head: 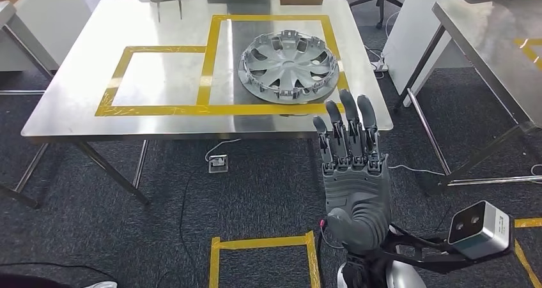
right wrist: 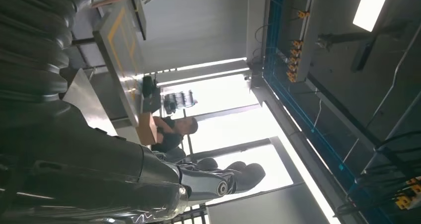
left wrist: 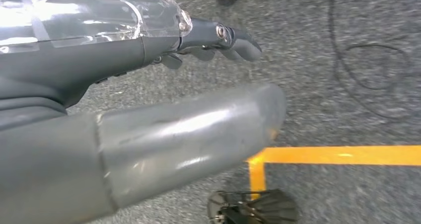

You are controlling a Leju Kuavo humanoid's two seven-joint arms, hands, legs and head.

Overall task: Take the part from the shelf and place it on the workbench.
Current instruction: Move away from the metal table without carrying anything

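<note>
Lying flat on the steel workbench [head: 77,77], inside the larger yellow-taped square, the grey wheel cover [head: 288,65] looks already set down — so the placing step seems done. The right hand [head: 353,166] is raised in front of the bench edge, fingers straight and apart, holding nothing. The left hand [left wrist: 149,100] hangs over the carpet, empty, fingers loosely extended. Next, I judge, the right arm need only lower clear of the bench.

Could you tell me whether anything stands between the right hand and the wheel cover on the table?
Nothing visible does. The right hand is raised, fingers apart and empty, just short of the steel table's near edge. The wheel cover lies beyond it inside the yellow tape rectangle, with bare tabletop between.
</note>
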